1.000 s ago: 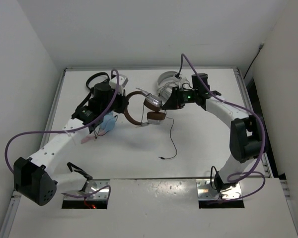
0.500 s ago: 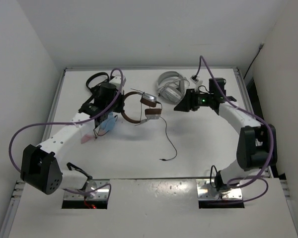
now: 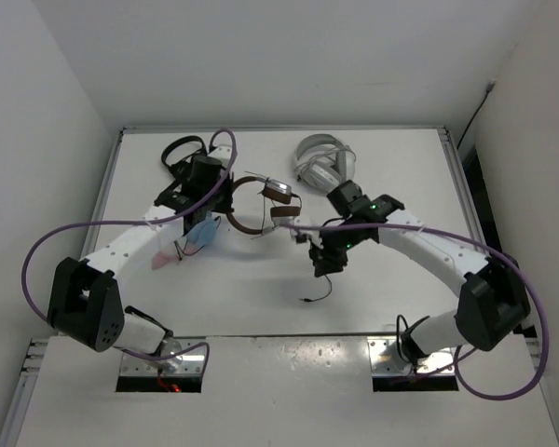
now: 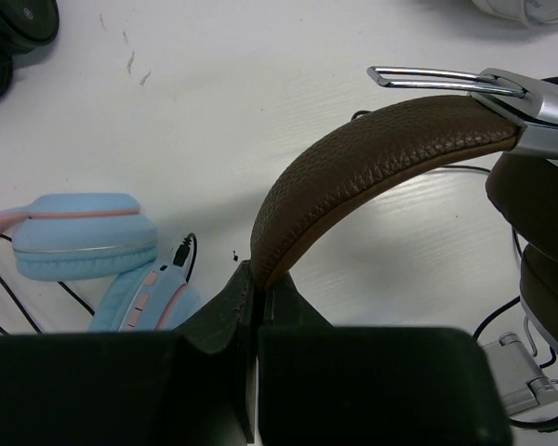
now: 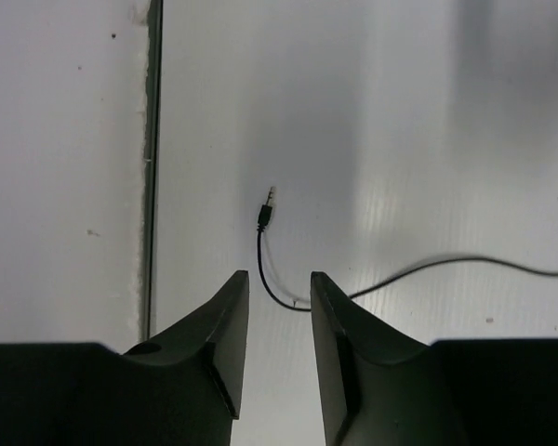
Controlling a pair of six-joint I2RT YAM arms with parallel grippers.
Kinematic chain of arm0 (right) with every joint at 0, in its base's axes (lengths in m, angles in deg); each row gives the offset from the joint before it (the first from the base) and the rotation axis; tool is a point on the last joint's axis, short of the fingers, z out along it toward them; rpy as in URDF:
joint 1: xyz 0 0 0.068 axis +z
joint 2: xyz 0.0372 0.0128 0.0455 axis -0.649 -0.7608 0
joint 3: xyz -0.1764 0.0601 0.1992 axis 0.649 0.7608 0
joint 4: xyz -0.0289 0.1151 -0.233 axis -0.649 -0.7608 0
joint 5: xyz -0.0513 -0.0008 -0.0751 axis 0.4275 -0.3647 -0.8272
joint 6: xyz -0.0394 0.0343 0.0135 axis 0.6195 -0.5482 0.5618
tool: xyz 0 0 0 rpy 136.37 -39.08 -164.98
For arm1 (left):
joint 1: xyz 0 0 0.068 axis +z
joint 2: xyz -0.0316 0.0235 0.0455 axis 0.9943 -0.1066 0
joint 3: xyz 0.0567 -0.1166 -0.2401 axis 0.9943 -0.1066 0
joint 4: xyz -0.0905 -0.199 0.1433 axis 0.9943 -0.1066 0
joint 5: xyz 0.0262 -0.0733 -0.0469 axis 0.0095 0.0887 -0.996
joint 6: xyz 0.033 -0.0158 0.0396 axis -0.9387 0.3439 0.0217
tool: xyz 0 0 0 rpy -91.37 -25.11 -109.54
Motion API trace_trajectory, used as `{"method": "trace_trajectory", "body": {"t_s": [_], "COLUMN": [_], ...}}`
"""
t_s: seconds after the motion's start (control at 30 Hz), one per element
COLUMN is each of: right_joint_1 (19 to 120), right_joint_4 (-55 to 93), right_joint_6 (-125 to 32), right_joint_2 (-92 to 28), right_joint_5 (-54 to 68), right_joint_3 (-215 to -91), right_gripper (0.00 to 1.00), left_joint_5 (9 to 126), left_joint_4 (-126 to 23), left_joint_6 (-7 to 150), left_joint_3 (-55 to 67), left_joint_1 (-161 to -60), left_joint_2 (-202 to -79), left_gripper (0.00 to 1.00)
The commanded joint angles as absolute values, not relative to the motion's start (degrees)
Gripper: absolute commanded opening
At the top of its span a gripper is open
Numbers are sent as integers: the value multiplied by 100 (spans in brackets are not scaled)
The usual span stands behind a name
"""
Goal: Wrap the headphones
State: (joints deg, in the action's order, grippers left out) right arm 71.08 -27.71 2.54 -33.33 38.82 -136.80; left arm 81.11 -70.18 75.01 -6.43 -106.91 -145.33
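Observation:
The headphones (image 3: 240, 207) have a dark brown headband, silver earcups and a thin black cable (image 3: 314, 251) that trails toward the front and ends in a plug (image 3: 304, 300). My left gripper (image 3: 218, 193) is shut on the brown headband (image 4: 372, 163) and holds the pair just left of the table's middle. In the left wrist view its fingers (image 4: 228, 302) pinch the band's lower end. My right gripper (image 3: 322, 270) is open, empty and still well above the cable's end. In the right wrist view the plug (image 5: 264, 216) lies ahead of the gripper (image 5: 277, 279).
A white and grey pair of headphones (image 3: 320, 158) lies at the back centre. A small black pair (image 3: 181, 149) is at the back left. A light blue and pink pair (image 3: 201, 233) lies by my left gripper (image 4: 88, 246). The table's front seam (image 5: 152, 139) runs near the plug.
My right arm has swung from beside the white pair at the back down toward the cable's end near the front. My left gripper has lowered the brown pair slightly.

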Motion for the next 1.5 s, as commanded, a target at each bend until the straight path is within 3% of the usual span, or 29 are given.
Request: {"method": "trace_trajectory", "body": {"t_s": [0.0, 0.37, 0.73, 1.47], "right_joint_1": [7693, 8344, 9152, 9514], "right_joint_4": [-2645, -1889, -1536, -1431], "right_joint_6": [700, 31, -21, -734], "right_joint_2": [-3248, -2879, -3616, -4611], "right_joint_5": [2939, 1990, 1488, 1171], "right_joint_3": [-13461, -12370, -12546, -13161], "right_gripper": [33, 33, 32, 30], "left_joint_5": [7972, 7831, 7779, 7673], "left_joint_4": [-6661, -6608, -6555, -6502], "left_joint_6": [7617, 7617, 7617, 7617], "left_joint_3": [-300, -353, -458, -511], "left_joint_1": [-10603, -10419, -10305, -10146], "left_joint_2": [-14478, -14425, -14478, -14530], "left_gripper": [0, 0, 0, 0]}}
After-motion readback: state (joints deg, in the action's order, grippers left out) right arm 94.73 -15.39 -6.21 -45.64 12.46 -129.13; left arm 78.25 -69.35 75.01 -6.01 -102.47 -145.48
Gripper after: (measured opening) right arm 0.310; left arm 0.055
